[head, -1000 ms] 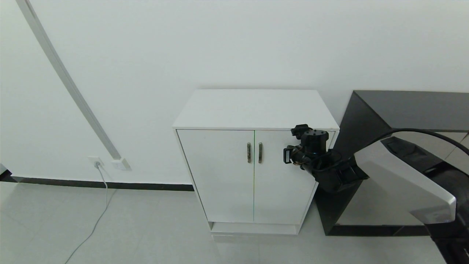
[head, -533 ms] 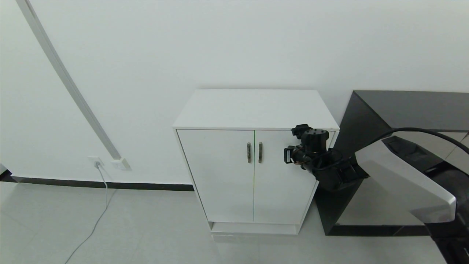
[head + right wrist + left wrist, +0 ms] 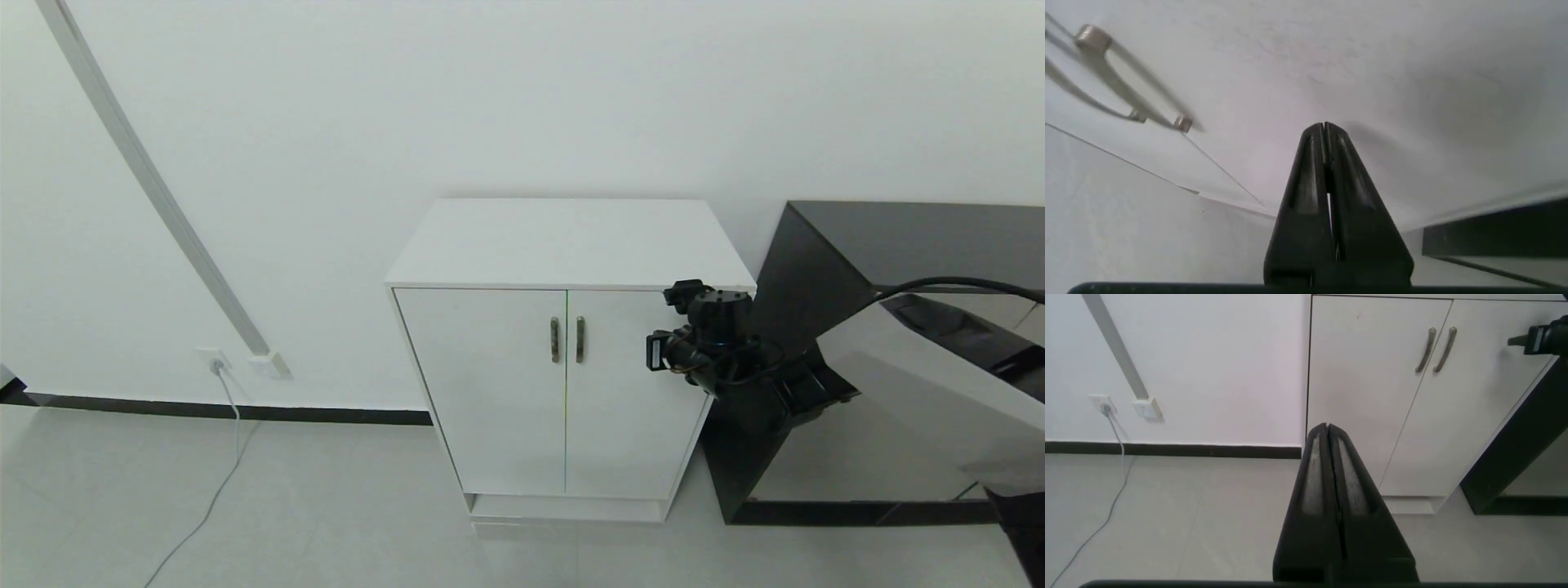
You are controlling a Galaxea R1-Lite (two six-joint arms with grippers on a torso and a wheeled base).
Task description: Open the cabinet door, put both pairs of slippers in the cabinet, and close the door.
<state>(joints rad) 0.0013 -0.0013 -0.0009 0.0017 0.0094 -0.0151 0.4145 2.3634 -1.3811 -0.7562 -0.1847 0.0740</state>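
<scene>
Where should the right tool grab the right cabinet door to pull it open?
Grip the right handle at mid-length, coming straight from the front. It is a vertical bar standing off the right door beside the centre seam, so the tool can straddle it. The right tool is shut; open it first.

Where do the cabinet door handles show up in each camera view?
Head view: handles paired at the middle of the cabinet front, left of the right gripper.
Left wrist view: handles on the doors, beyond the shut left gripper.
Right wrist view: handles close up, slanted, beside the right gripper.
Shared landmark: the white cabinet doors.
</scene>
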